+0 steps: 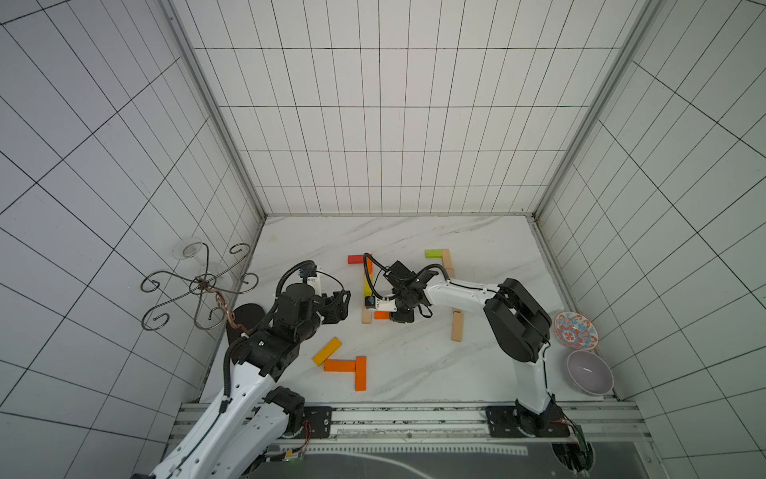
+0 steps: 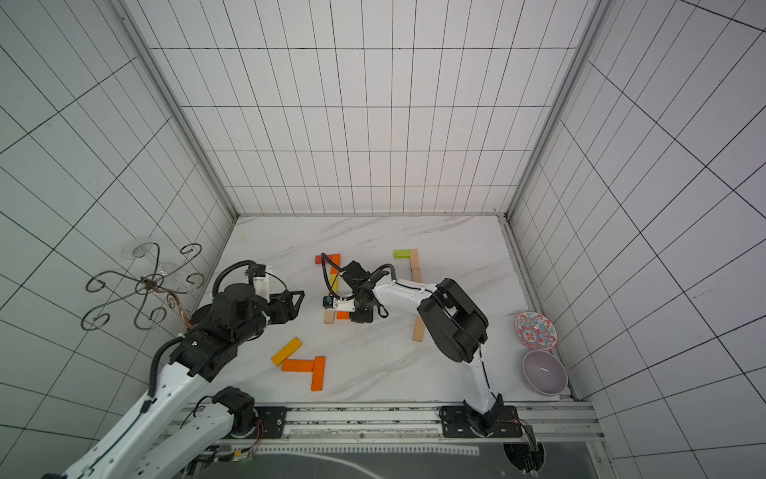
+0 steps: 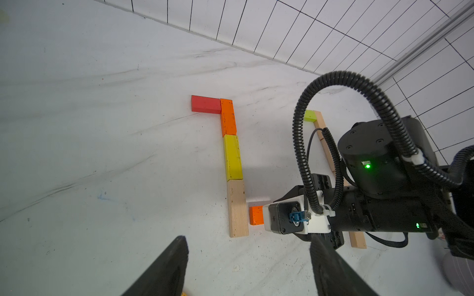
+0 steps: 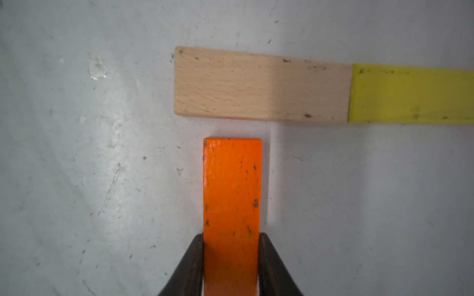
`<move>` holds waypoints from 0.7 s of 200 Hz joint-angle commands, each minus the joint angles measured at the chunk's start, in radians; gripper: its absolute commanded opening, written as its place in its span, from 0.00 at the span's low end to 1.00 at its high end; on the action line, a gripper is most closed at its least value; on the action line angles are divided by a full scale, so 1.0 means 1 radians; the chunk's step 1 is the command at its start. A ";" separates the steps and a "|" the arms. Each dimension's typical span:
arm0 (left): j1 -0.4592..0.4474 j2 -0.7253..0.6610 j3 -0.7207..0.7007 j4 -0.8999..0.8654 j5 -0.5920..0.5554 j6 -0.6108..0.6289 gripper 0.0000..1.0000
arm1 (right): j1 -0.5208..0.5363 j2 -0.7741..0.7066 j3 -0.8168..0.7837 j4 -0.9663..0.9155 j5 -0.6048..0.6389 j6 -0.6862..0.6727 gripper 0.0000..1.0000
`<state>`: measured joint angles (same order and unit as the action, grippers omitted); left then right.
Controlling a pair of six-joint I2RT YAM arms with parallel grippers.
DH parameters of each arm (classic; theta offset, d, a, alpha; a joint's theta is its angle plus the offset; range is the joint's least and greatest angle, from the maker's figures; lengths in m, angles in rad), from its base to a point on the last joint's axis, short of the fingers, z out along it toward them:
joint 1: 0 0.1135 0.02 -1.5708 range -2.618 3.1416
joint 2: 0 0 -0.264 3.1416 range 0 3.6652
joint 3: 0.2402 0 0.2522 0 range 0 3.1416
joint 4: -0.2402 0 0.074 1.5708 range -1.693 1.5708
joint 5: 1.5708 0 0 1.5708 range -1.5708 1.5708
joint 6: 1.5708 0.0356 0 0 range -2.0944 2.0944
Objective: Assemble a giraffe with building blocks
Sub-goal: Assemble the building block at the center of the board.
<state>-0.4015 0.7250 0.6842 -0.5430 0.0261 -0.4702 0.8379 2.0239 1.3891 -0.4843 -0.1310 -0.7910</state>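
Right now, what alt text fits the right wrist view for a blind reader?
The right gripper clasps an orange block on the white table, its free end aimed at a wooden block across a narrow gap. A yellow block butts against the wooden block's end.

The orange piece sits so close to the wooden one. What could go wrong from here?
The right tool grips the orange block just short of the wooden block; pushing further might knock it and the yellow block out of line. Letting go unevenly might twist the orange block askew.
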 commanded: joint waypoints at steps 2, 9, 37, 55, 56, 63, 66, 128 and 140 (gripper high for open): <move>0.007 -0.001 -0.012 0.007 -0.009 0.008 0.75 | 0.016 0.029 0.074 -0.073 -0.033 0.001 0.43; 0.008 -0.001 -0.012 0.006 -0.008 0.008 0.75 | 0.019 0.029 0.073 -0.073 -0.032 0.000 0.45; 0.010 0.002 -0.014 0.008 -0.004 0.010 0.75 | 0.026 0.030 0.077 -0.076 -0.036 0.002 0.46; 0.012 0.001 -0.014 0.008 -0.004 0.010 0.75 | 0.028 0.035 0.090 -0.082 -0.044 0.009 0.38; 0.012 0.001 -0.014 0.008 -0.004 0.010 0.75 | 0.028 0.037 0.091 -0.083 -0.045 0.010 0.37; 0.012 0.000 -0.015 0.008 -0.004 0.010 0.75 | 0.029 0.040 0.097 -0.087 -0.048 0.012 0.34; 0.012 -0.001 -0.015 0.008 -0.005 0.010 0.75 | 0.030 0.041 0.099 -0.088 -0.048 0.013 0.32; 0.013 -0.006 -0.015 0.005 -0.002 0.012 0.75 | 0.031 0.068 0.134 -0.091 -0.041 0.059 0.27; 0.015 -0.005 -0.015 0.003 -0.001 0.012 0.75 | 0.031 0.070 0.134 -0.092 -0.044 0.066 0.27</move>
<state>-0.3916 0.7277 0.6765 -0.5426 0.0265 -0.4629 0.8608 2.0624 1.4509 -0.5388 -0.1566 -0.7437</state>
